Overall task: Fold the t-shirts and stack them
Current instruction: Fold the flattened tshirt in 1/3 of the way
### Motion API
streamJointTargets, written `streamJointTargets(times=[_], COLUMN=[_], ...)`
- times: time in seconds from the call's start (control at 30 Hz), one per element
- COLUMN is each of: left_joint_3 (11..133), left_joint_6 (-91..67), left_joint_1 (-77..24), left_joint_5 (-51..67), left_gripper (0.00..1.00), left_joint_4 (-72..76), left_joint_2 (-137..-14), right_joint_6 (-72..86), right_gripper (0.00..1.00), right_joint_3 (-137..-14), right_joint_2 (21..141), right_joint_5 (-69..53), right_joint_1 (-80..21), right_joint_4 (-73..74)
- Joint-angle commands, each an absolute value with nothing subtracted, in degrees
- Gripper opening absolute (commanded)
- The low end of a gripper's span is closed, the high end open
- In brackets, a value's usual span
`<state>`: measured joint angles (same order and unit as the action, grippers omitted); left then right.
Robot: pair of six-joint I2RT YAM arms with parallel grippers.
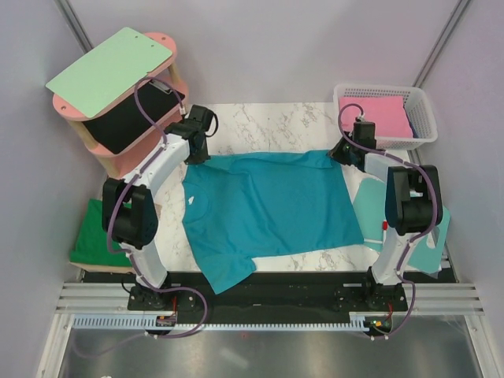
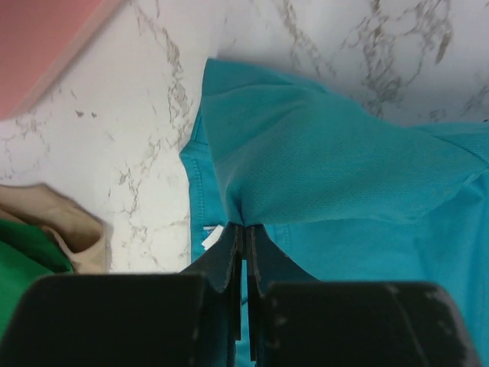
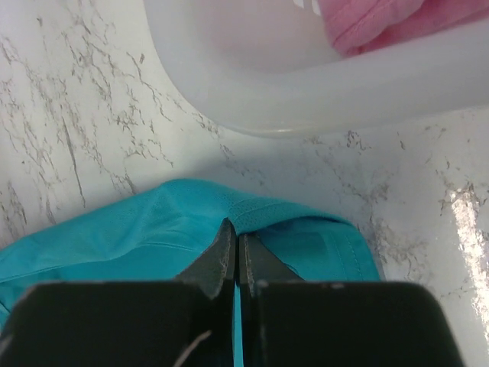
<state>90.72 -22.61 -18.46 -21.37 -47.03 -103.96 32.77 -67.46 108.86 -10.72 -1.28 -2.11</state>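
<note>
Left pincer (image 2: 243,228) and right pincer (image 3: 235,229) clench the teal t-shirt's (image 1: 272,209) far corners; its body spreads toward the table's (image 1: 268,122) near edge.

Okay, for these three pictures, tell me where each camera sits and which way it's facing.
Top external: above and behind the arm bases, looking down on the marble table and the spread teal t-shirt; both arms show whole, left gripper and right gripper at its far corners.
Left wrist: on the left wrist, looking past its shut fingers pinching teal cloth toward the pink shelf.
Right wrist: on the right wrist, past shut fingers toward the white basket.
Shared: all three show the shirt; top and right wrist share the basket.
</note>
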Motion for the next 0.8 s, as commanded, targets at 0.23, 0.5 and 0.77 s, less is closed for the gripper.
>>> streamJointTargets(times=[0.23, 0.5, 0.77], left_joint_3=[78.05, 72.78, 67.51], left_joint_6=[-28.39, -28.74, -29.35], left_joint_1=[-18.46, -18.37, -19.07], left_joint_5=[-23.03, -21.01, -16.53], left_gripper=[0.02, 0.02, 0.02], left_joint_4=[-44.91, -45.78, -46.41], left_joint_2=[-96.51, -89.83, -87.89], right_joint_6=[29.1, 28.21, 26.9], right_gripper=[0.0, 0.0, 0.0], right_joint_3=[-72.77, -78.04, -82.44], right_joint_2=[109.16, 110.83, 114.78], right_joint_5=[-9.49, -9.67, -11.16], right_joint_1=[-1.06, -0.26, -0.35], right_joint_4=[7.46, 11.16, 14.76])
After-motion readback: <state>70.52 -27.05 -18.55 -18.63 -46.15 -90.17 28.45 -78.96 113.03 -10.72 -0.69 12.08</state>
